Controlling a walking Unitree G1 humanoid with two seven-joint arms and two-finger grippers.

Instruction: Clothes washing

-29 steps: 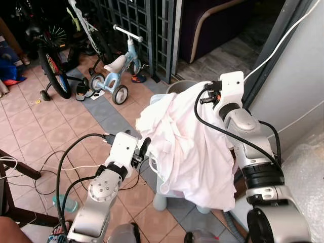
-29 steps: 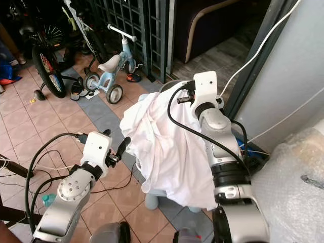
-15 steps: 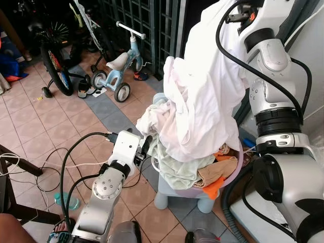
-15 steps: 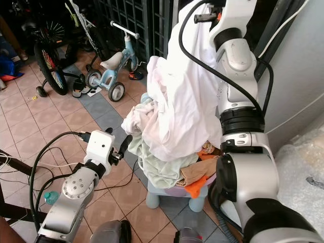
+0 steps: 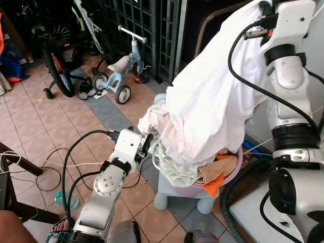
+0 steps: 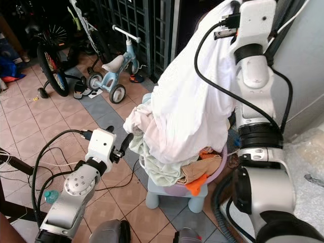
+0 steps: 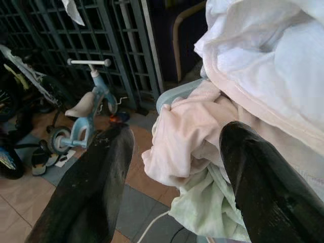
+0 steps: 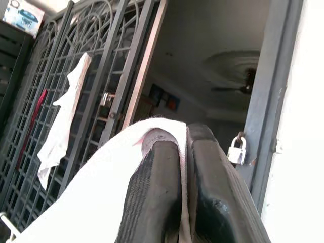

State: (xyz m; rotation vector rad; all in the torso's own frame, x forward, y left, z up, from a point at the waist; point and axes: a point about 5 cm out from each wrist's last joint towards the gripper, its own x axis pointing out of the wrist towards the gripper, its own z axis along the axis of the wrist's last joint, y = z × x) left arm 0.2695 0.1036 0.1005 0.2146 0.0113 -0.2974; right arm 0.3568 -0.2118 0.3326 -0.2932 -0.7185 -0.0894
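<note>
A large white garment [image 5: 212,101] hangs from the top right down onto a heap of clothes in a purple basin [image 5: 230,174]. My right gripper [image 8: 185,136] is raised high and shut on the garment's upper edge, and the cloth hangs down beside that arm [image 5: 286,76]. My left gripper [image 5: 144,142] is open just left of the heap, its fingers [image 7: 101,187] either side of a pale pink cloth [image 7: 187,131] without touching it. Pale green [image 5: 172,169], tan and orange [image 5: 215,185] clothes lie lower in the basin.
The basin stands on a light blue stool [image 5: 174,195]. A child's balance bike [image 5: 119,66], a bicycle wheel [image 5: 55,71] and a metal gate [image 5: 147,25] are behind. Cables [image 5: 66,162] cross the tiled floor on the left. A grey hose [image 5: 228,202] lies by the stool.
My right arm has lifted the white garment off the heap and swung it up and to the right, uncovering the clothes in the basin. The left gripper has stayed put.
</note>
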